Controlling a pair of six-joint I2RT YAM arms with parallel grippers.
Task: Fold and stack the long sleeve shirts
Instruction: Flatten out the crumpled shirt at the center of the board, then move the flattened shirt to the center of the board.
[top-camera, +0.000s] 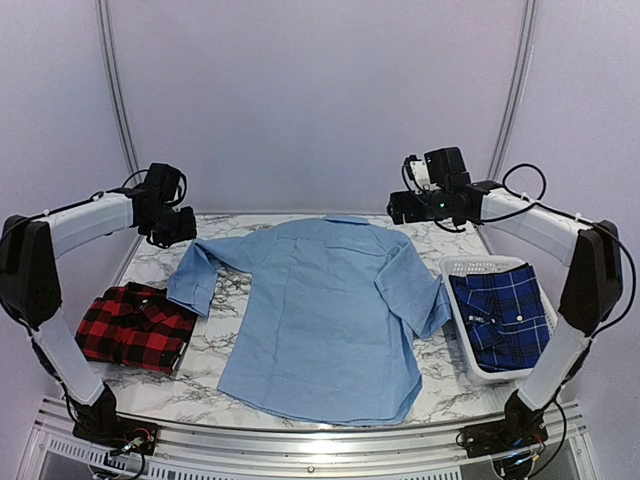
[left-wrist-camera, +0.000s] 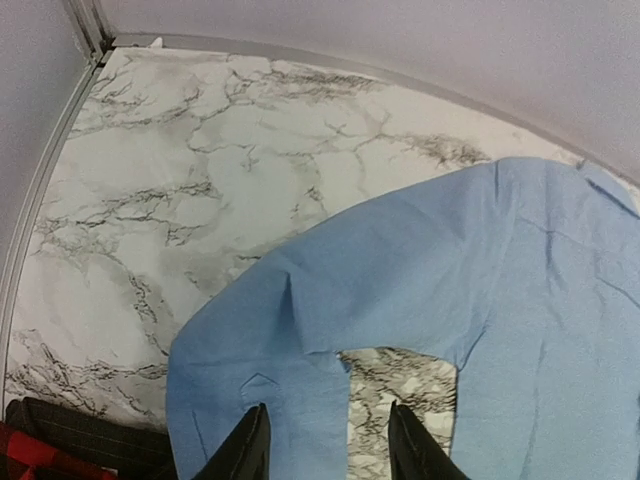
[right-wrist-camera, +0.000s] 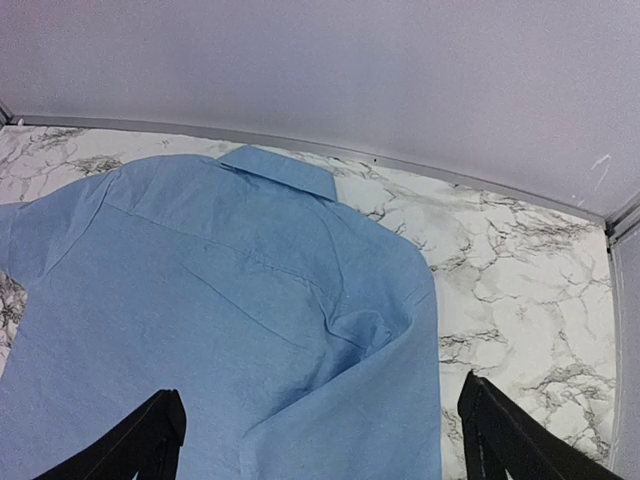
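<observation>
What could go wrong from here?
1. The light blue shirt has its hem near the table's front edge; a pull toward the arms could drag it off.
2. Its sleeve on the right lies beside the basket; lifting may snag there.
3. The open left claw hovers over the doubled-back sleeve; it may pinch only one layer.

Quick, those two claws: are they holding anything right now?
Left gripper: open, holding nothing, over the light blue shirt.
Right gripper: wide open, holding nothing.
</observation>
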